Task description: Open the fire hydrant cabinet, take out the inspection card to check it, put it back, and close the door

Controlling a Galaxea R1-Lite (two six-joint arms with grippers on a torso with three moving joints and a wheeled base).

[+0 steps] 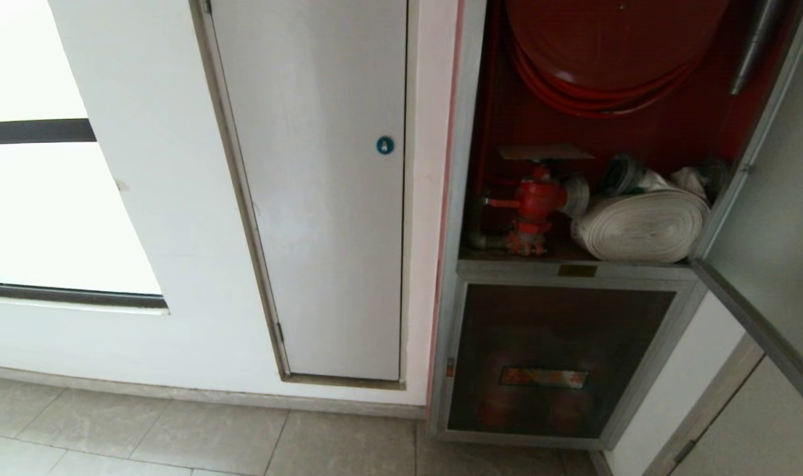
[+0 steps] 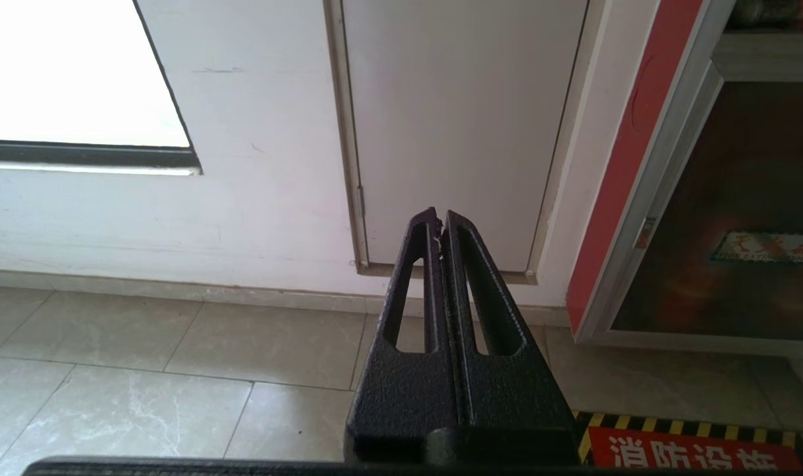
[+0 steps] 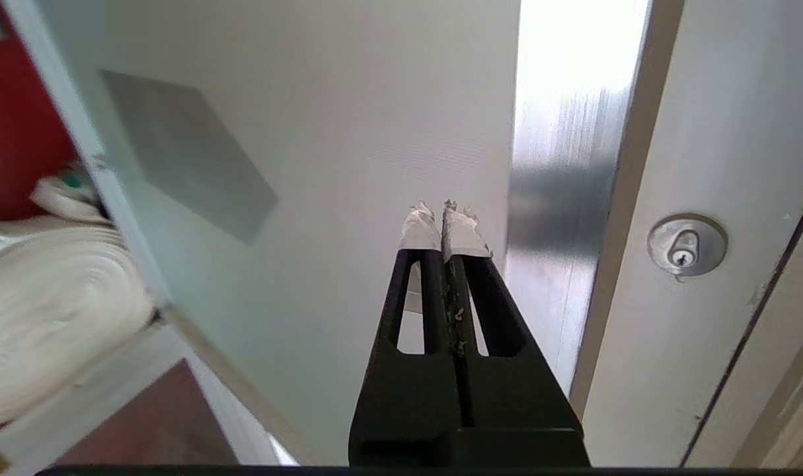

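On my left, my left gripper (image 2: 439, 221) hangs low over the floor tiles (image 2: 176, 390) with its jaws pressed together on nothing, facing the plain white door (image 1: 322, 198) with the round blue lock (image 1: 385, 145); I judge that arm to be parked. Moving right, the fire hydrant cabinet (image 1: 470, 132) stands open, so the first step is done: I can see its red inside, the red hose reel (image 1: 606, 53) at the top, the red valve (image 1: 533, 205) below it and the white rolled hose (image 1: 642, 225) lying just beside the valve, with the smaller dark panel (image 1: 560, 357) shut underneath. Further right, the door (image 1: 764, 218) is swung out towards me, its inner face pale and a grey diamond patch (image 3: 190, 155) showing through it, probably the back of the sticker. My right gripper (image 3: 445, 218), tape-tipped, is clenched and empty, pointing at that inner face near the metal edge of the door (image 3: 560, 198). The inspection card I cannot find in any view; it may be higher up, out of sight, or already returned, so I cannot tell whether the check is behind me or ahead. What plainly remains is closing the door, and my right gripper looks well placed to push it.
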